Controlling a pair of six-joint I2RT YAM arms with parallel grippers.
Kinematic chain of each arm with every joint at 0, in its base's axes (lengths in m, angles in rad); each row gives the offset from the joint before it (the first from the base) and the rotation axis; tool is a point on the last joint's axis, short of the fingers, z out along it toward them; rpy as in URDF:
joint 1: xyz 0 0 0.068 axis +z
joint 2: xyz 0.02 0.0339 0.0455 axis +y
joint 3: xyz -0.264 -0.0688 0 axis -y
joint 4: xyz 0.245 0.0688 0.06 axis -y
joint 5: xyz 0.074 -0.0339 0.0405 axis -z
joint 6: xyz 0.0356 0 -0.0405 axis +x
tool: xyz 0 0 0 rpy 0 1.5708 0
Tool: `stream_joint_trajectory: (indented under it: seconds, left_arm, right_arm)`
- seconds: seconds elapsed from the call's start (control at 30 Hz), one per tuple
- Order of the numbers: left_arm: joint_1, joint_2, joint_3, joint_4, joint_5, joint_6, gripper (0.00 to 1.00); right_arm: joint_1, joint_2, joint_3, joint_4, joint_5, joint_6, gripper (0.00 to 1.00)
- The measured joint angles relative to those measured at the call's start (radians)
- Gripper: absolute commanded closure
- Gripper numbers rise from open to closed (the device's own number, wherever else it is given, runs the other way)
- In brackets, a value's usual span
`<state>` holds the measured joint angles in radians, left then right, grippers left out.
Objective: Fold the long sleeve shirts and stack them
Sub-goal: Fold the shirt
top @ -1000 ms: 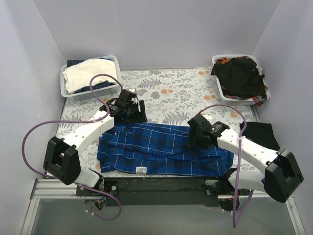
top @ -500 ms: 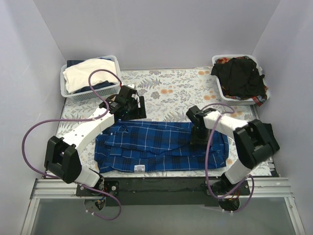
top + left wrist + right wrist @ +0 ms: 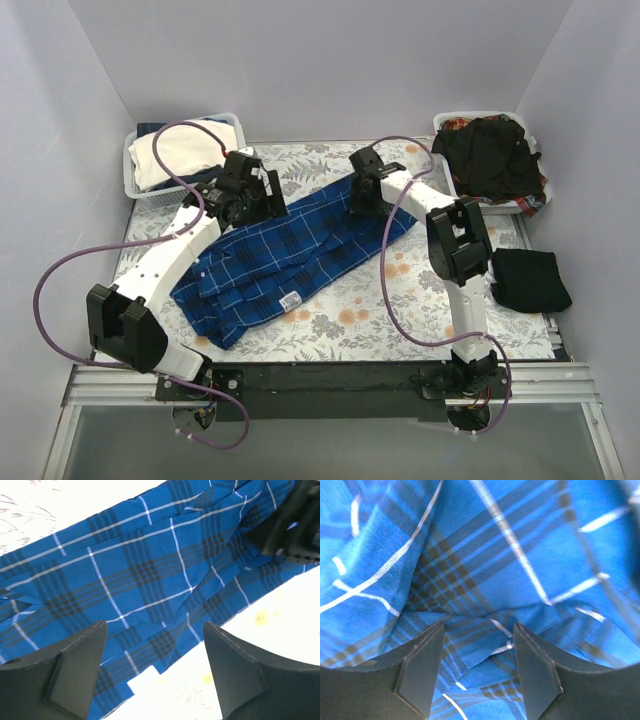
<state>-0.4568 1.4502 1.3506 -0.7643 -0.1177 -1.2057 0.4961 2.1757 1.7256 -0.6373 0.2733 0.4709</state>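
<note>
As the royal-blue plaid cloth shirt [image 3: 290,255] lies slanted on the flowered surface [image 3: 350,320], probably for smoothing, the left pincer [image 3: 155,630] hovers wide and empty above; the right pincer [image 3: 478,630], jaws apart, meets its far end, grip unclear.

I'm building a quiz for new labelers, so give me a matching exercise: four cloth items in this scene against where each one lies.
Items:
1. blue plaid shirt
2. cream cloth
3. black heap of clothes
4. folded black cloth

Places:
A. in the far right basket
B. spread slantwise across the middle of the table
C. in the far left basket
D. flat on the table at its right edge

Pairs: 1-B, 2-C, 3-A, 4-D
</note>
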Motion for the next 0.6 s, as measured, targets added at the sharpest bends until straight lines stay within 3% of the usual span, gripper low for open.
stream_joint_trajectory:
  seconds: [0.13,0.3,0.43,0.6]
  left_arm:
    - [0.082,0.0,0.004,-0.012,0.04,-0.007,0.22]
    - [0.177,-0.011,-0.026,-0.007,0.101,-0.008,0.22]
    - [0.194,-0.026,-0.073,-0.007,0.131,-0.008,0.21]
    - [0.225,-0.044,-0.113,-0.005,0.168,-0.011,0.21]
  right_arm:
    - [-0.01,-0.033,0.013,0.089,0.005,-0.059,0.33]
    - [0.058,-0.245,-0.137,0.141,-0.002,-0.106,0.33]
    - [0.24,-0.379,-0.24,0.147,-0.042,-0.1,0.34]
    - [0.489,-0.304,-0.257,0.146,-0.101,-0.077,0.34]
